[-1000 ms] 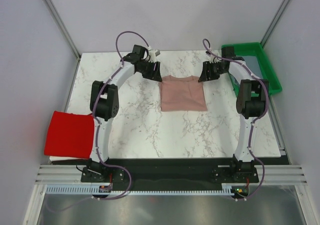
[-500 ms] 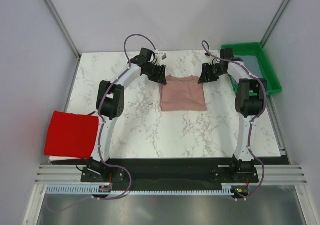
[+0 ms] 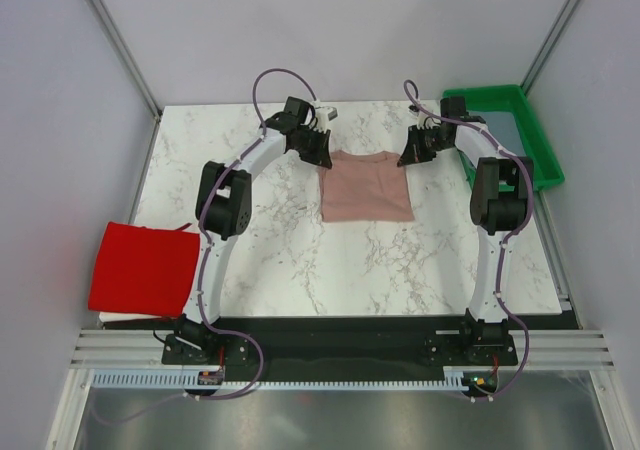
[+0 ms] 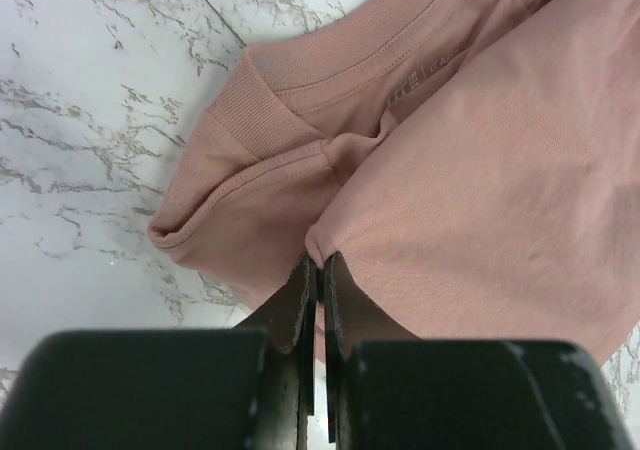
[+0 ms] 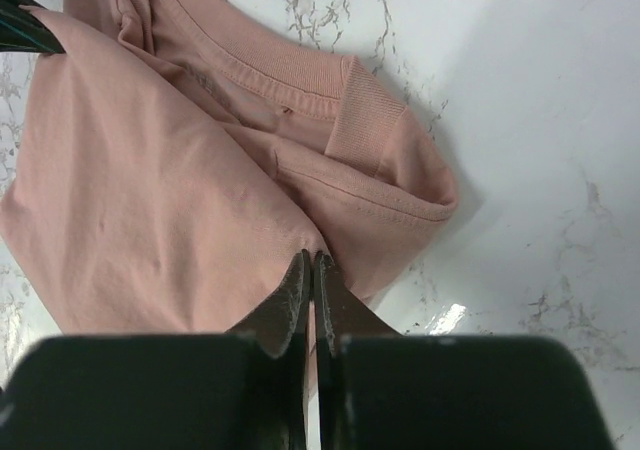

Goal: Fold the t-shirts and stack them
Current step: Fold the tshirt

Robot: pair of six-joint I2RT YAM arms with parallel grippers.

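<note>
A dusty-pink t-shirt (image 3: 366,187) lies partly folded at the back middle of the marble table, collar toward the far edge. My left gripper (image 3: 322,157) is shut on its far-left corner; in the left wrist view the left gripper (image 4: 320,262) pinches a fold of the pink t-shirt (image 4: 480,170). My right gripper (image 3: 404,157) is shut on the far-right corner; in the right wrist view the right gripper (image 5: 311,258) pinches the pink t-shirt (image 5: 150,190) beside the sleeve. A bright red t-shirt (image 3: 140,268) lies folded at the table's left edge.
A green plastic tray (image 3: 535,135) stands at the back right corner, with grey-blue cloth (image 3: 515,130) inside it. White marble table (image 3: 300,260) runs between the arms. Enclosure walls and metal posts stand close on both sides.
Both grippers have shut on the far corners of the pink t-shirt. The left arm moved right, in toward the shirt's corner.
</note>
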